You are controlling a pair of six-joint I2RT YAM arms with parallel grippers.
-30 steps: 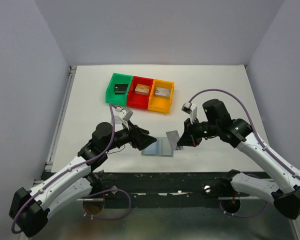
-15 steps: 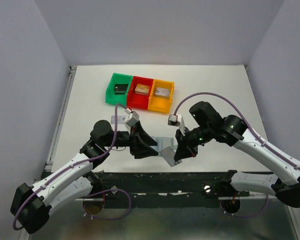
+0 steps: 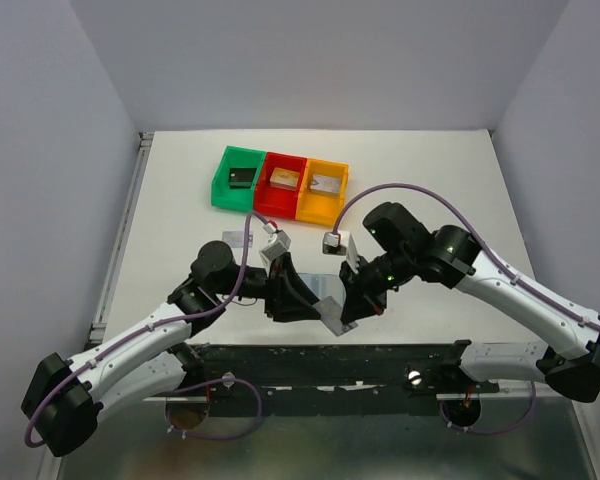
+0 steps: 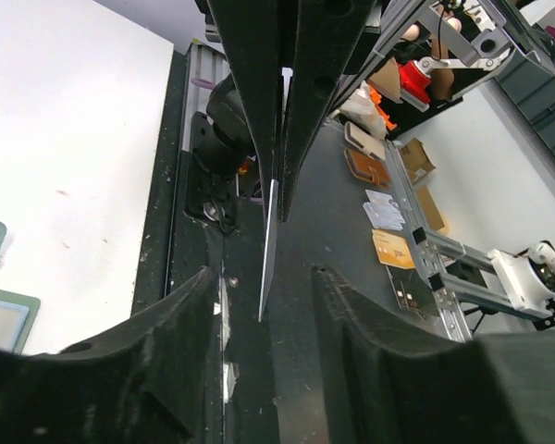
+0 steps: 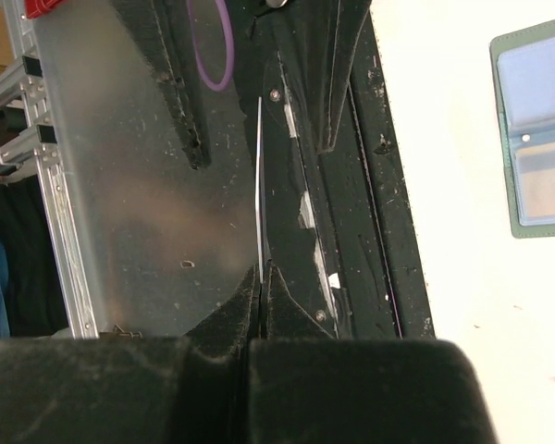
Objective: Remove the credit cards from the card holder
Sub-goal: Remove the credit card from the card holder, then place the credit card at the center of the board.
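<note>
My right gripper is shut on a silvery-grey credit card and holds it over the table's near edge. In the right wrist view the right gripper pinches this card, seen edge-on. My left gripper is open, and in the left wrist view the card hangs between its two fingers without touching them. The open card holder lies on the table just behind both grippers, mostly hidden. It also shows in the right wrist view and at the left wrist view's edge.
Green, red and orange bins stand at the back, each with a small block inside. Another grey card lies on the table by the left arm's wrist. The dark frame runs along the near edge.
The right gripper has carried the card from beside the card holder down and left to the near edge. The left gripper has moved right, and the card now sits between its open fingers.
</note>
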